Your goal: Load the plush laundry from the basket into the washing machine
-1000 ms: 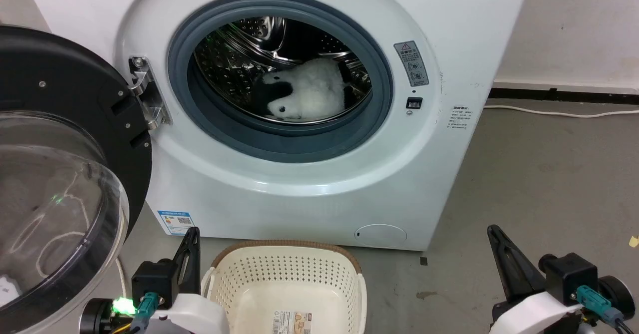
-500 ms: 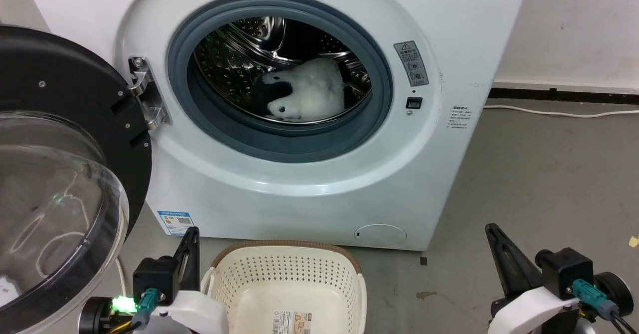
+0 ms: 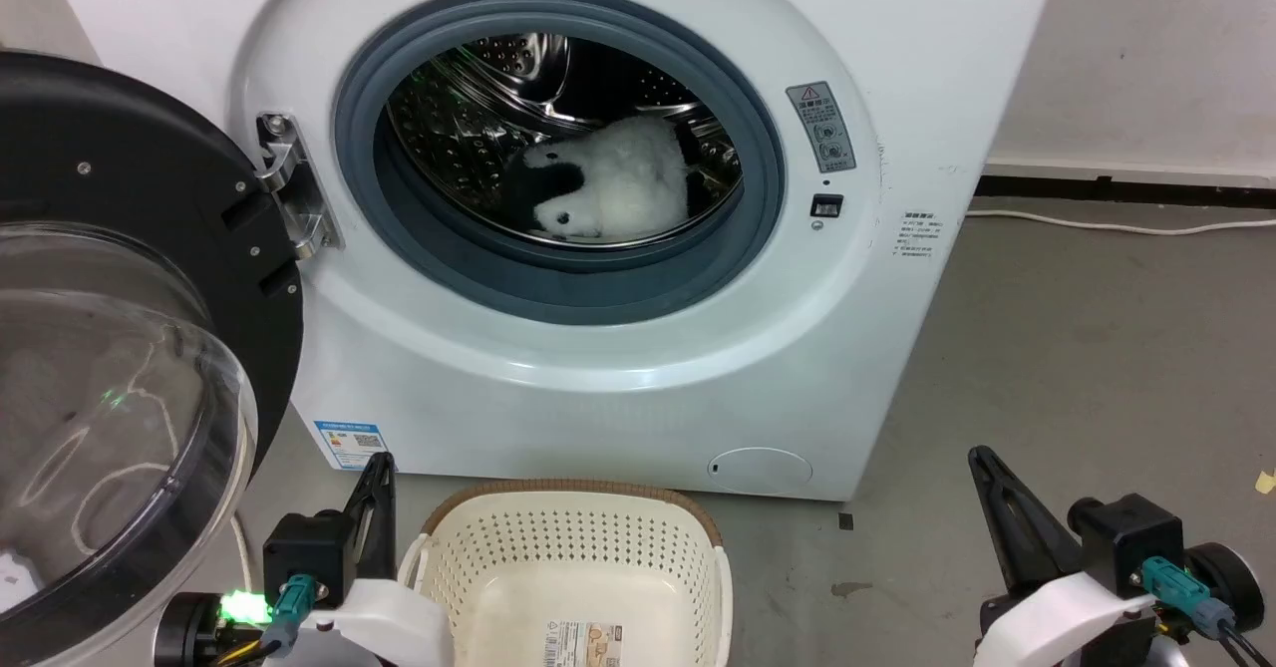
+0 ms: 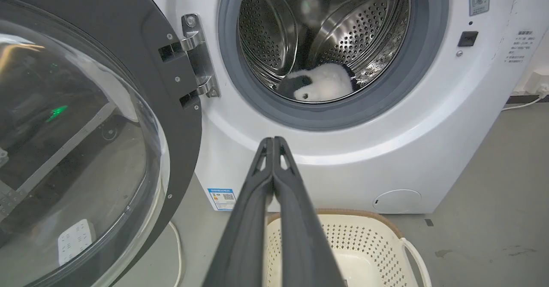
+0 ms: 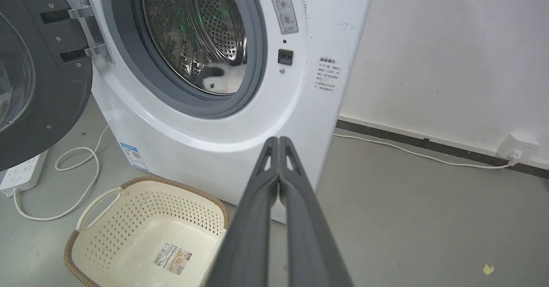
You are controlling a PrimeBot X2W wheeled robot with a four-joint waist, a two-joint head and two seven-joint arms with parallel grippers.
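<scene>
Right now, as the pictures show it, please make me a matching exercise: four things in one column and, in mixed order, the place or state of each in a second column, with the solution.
Column one
1. plush laundry
2. basket
3. door
4. warning sticker

Column two
A. on the floor before the washing machine, no laundry in it
B. on the machine's white front, right of the opening
C. lying in the steel drum
D. swung open to the left

Pairs: 1-C, 2-A, 3-D, 4-B
</scene>
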